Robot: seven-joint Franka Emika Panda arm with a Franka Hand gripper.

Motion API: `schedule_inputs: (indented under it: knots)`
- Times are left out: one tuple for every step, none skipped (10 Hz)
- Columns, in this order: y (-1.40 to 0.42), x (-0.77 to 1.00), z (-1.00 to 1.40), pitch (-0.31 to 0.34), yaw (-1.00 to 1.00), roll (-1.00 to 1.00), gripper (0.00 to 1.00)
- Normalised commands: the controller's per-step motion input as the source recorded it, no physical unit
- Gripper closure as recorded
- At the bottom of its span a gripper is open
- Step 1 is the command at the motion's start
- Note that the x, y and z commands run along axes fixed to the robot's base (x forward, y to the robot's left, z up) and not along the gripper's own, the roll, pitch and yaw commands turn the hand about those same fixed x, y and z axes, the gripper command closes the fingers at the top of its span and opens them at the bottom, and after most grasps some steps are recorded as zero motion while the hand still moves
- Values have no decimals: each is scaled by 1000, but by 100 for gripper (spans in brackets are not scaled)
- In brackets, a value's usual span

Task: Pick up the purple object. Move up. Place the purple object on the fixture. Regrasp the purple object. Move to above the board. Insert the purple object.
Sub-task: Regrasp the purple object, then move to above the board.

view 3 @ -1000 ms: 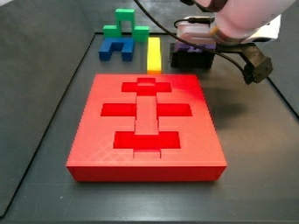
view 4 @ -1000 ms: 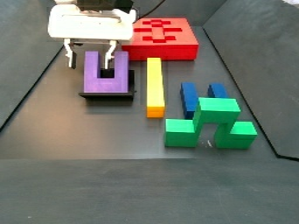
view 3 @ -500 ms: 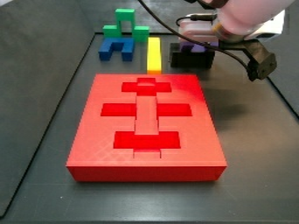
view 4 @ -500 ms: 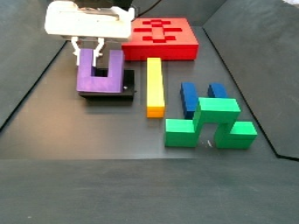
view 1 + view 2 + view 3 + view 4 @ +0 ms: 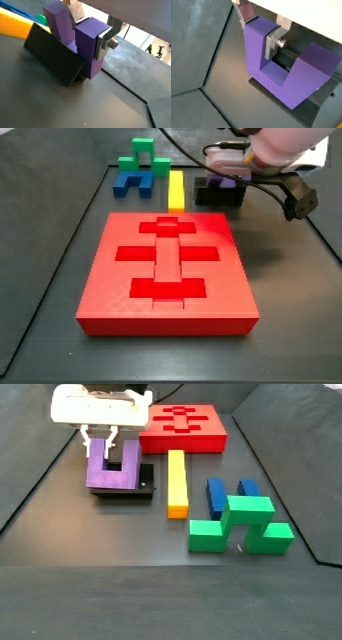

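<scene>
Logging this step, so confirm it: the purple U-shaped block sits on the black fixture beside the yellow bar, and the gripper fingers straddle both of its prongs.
Not quite. The gripper straddles only one prong of the purple object; the other prong stands free, as a wrist view shows. The rest holds: it sits on the fixture beside the yellow bar.

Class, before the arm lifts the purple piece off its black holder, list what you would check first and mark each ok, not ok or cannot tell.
1. The purple object sits on the fixture, prongs up: ok.
2. The hand straddles one prong, a silver finger flat against it: ok.
3. Grip firm enough to lift: cannot tell.
4. The other prong is free of the hand: ok.
5. The yellow bar lies apart from the fixture: ok.
6. The board has its recesses unoccupied: ok.
</scene>
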Motion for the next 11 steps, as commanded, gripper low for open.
schedule_inputs:
  knots:
    - [0, 0, 0, 0, 0, 0, 100]
    - [0, 0, 0, 0, 0, 0, 100]
    - [0, 0, 0, 0, 0, 0, 100]
    - [0, 0, 0, 0, 0, 0, 100]
    - [0, 0, 0, 0, 0, 0, 100]
    - [0, 0, 0, 0, 0, 0, 100]
    - [0, 0, 1400, 0, 0, 0, 100]
    - [-21, 8, 1400, -31, -39, -18, 100]
    - [-18, -8, 1400, -23, -50, -55, 100]
    - [-8, -4, 1400, -12, -33, -22, 100]
    - [-17, 8, 1400, 42, -33, -16, 100]
